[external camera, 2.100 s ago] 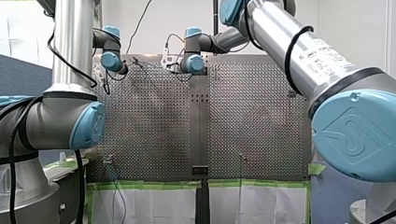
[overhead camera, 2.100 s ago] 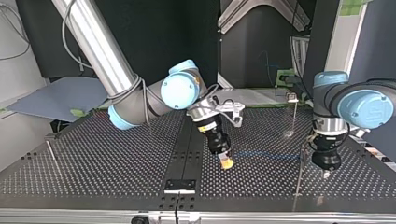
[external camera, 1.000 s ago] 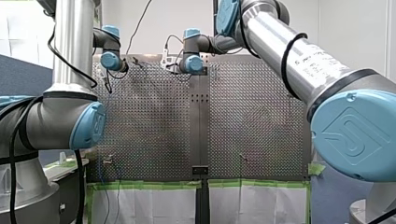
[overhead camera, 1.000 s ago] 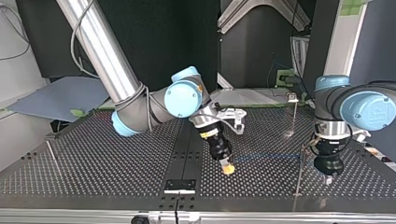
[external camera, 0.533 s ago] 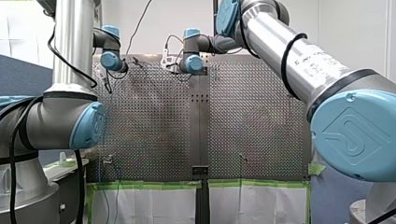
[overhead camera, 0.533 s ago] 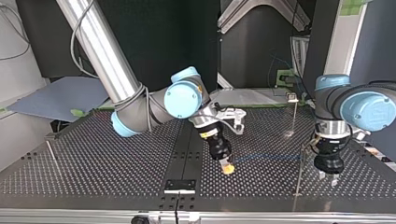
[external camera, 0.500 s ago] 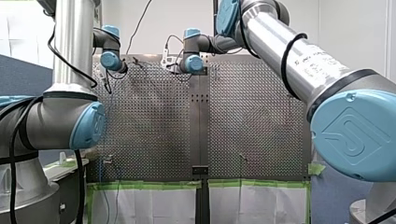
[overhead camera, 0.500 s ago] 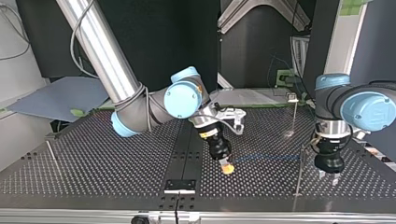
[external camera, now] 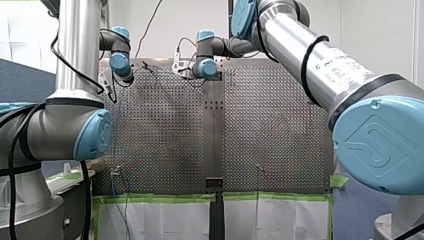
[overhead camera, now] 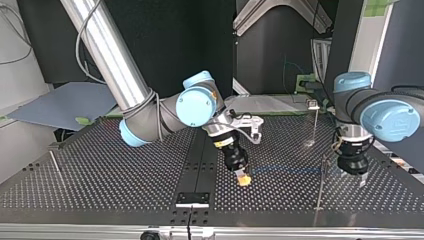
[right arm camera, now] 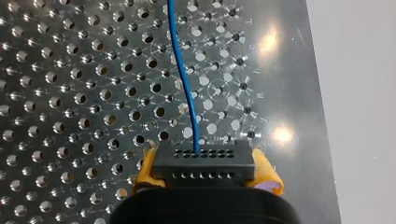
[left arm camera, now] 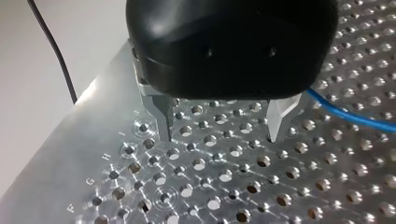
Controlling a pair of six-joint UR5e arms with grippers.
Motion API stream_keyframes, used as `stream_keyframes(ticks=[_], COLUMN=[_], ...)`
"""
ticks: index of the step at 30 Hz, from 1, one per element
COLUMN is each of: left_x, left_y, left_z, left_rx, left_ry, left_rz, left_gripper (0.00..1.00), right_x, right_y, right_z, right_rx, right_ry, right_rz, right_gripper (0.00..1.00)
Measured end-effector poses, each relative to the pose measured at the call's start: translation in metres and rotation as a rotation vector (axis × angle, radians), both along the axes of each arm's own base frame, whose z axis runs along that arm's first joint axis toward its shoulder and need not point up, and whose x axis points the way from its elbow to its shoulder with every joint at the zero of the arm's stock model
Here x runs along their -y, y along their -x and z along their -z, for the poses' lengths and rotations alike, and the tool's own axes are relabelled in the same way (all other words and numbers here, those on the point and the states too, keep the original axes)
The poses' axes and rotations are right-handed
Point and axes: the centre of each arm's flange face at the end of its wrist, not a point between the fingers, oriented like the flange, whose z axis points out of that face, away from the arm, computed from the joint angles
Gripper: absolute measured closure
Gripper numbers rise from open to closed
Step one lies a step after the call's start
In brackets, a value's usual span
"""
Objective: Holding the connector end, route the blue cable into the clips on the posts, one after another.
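Routing step in hand, by my judgement at an early clip. Nearest in the top view, a thin post (overhead camera: 320,187) stands where the blue cable (overhead camera: 287,170) ends — seating cannot be confirmed. My right gripper (overhead camera: 243,178), angled down toward the table (overhead camera: 125,180), has its yellow pads clamped on the black connector (right arm camera: 204,161). My left gripper (left arm camera: 219,130) hangs vertical beside the cable, its metal fingers apart and empty. The next move calls for a taut cable led toward the far post (overhead camera: 315,122).

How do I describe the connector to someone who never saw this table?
On the perforated table, follow the arm from the top view's left down to my right hand. Between its yellow pads sits the connector: a small black block with rows of tiny holes, where the blue cable ends.
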Motion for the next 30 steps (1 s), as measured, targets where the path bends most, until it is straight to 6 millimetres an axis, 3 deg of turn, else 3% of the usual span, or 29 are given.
stream_keyframes(ticks=[7,23,30], left_x=[-0.004,0.021,0.035], left_y=[0.025,0.098,0.124], left_z=[0.002,0.007,-0.010], left_rx=[-0.046,-0.124,-0.114], left_ry=[0.038,0.042,0.023], left_rz=[-0.033,0.021,0.048], left_gripper=[0.00,0.00,0.00], right_x=[-0.004,-0.010,-0.010], right_y=[-0.003,-0.007,-0.007], right_z=[0.000,-0.002,-0.002], right_rx=[-0.001,0.005,0.004], right_ry=[-0.001,0.003,0.003], right_rz=[-0.006,-0.010,-0.009], right_gripper=[1.00,1.00,1.00])
